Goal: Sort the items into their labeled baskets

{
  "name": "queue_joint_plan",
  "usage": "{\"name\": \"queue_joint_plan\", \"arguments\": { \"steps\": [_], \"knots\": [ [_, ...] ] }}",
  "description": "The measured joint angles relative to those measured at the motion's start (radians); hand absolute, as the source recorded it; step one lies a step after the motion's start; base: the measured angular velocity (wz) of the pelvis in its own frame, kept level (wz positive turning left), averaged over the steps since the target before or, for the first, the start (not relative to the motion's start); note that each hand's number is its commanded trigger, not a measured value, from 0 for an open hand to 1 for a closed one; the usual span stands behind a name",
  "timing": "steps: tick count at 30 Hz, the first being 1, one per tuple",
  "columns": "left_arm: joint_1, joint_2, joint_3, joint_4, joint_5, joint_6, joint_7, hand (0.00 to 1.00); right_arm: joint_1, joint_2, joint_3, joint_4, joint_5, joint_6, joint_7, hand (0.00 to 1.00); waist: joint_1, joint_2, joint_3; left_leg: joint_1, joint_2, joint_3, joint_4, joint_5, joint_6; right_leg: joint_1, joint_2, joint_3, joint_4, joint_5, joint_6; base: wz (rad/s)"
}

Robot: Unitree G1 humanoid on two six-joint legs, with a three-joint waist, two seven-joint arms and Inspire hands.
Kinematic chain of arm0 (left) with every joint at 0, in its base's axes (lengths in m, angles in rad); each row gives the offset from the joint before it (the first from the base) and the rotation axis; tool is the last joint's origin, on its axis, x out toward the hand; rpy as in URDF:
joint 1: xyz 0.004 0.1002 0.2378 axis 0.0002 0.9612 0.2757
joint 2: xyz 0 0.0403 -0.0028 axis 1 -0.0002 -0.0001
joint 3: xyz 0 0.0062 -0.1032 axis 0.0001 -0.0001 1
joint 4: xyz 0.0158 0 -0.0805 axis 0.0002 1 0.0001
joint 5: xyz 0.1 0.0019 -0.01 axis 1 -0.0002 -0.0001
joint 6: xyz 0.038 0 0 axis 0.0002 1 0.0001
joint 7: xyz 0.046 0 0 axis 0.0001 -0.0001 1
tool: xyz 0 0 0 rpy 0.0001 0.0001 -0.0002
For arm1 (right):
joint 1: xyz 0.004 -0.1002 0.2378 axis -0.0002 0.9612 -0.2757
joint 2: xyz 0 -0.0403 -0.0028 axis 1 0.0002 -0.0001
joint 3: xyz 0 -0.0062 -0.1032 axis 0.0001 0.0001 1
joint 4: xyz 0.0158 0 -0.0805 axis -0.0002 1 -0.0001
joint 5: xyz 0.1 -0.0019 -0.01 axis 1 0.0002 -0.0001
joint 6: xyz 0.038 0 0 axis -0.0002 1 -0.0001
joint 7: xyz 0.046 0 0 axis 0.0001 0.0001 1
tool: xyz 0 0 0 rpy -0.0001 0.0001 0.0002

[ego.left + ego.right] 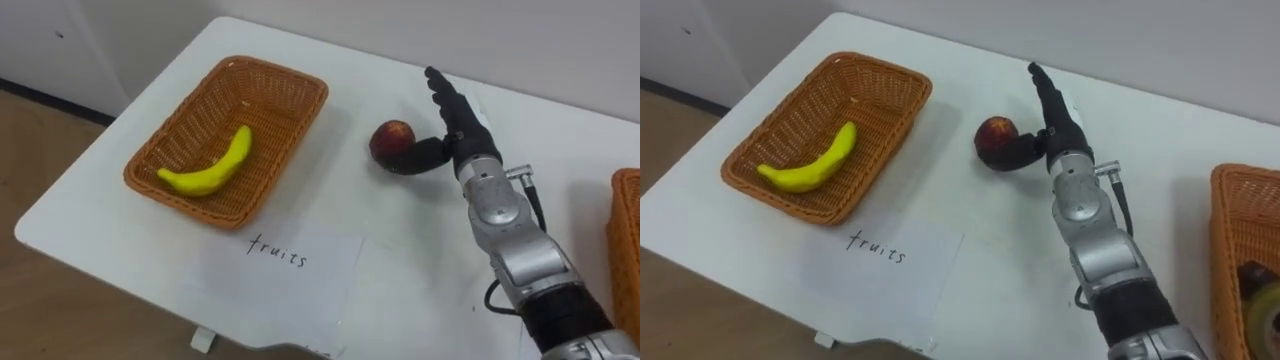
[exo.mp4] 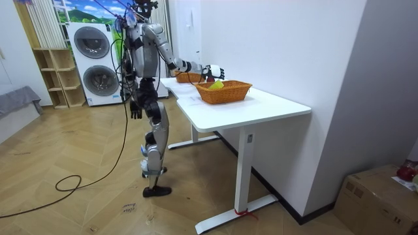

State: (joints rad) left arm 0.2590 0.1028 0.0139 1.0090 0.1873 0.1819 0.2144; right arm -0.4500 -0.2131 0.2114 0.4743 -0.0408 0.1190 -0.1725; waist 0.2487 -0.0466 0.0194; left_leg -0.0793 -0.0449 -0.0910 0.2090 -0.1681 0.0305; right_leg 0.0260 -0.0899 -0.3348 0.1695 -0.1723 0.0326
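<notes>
Grasping the apple [image 1: 392, 140]: you find it on the table [image 1: 400, 240], touching the right robot hand [image 1: 465, 135] on its left, fingers straight, thumb spread against it. Expect firm, smooth, rollable fruit; wrap its widest girth.

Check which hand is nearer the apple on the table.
Right. The right hand lies against the apple, straight fingers beside it; the left hand hangs by the robot's side, away from the table.

Bare table [image 1: 345, 165] separates apple [image 1: 392, 140] from fruit basket [image 1: 295, 138].
</notes>
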Motion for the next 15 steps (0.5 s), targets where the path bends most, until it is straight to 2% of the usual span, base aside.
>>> {"name": "queue_joint_plan", "arguments": {
  "steps": [2, 9, 15],
  "knots": [
    [0.0, 0.0, -0.005, 0.0, -0.003, 0.0, 0.001, 0.0, -0.029, -0.003, 0.0, 0.041, -0.001, 0.0, -0.002, 0.0, -0.004, 0.0, 0.0008, -0.022, 0.0, -0.004, 0.012, 0.0, 0.0, -0.015, -0.002, -0.012, 0.0, 0.0, 0.0, 0.08],
    [-0.001, 0.001, -0.039, 0.0, -0.057, 0.002, 0.013, 0.0, -0.035, -0.004, 0.001, 0.111, -0.002, -0.001, -0.013, 0.0, -0.005, 0.0, 0.001, -0.032, -0.001, -0.004, 0.015, 0.002, 0.004, -0.022, -0.008, -0.021, 0.001, 0.001, 0.002, 0.03],
    [-0.032, 0.002, -0.06, 0.032, -0.077, 0.001, 0.012, 0.0, -0.051, -0.004, 0.001, 0.135, -0.009, -0.015, -0.013, 0.0, -0.005, 0.0, 0.0015, -0.052, -0.001, -0.001, 0.024, 0.003, 0.006, -0.043, -0.012, -0.024, 0.016, 0.002, 0.003, 0.0]
  ]
}}
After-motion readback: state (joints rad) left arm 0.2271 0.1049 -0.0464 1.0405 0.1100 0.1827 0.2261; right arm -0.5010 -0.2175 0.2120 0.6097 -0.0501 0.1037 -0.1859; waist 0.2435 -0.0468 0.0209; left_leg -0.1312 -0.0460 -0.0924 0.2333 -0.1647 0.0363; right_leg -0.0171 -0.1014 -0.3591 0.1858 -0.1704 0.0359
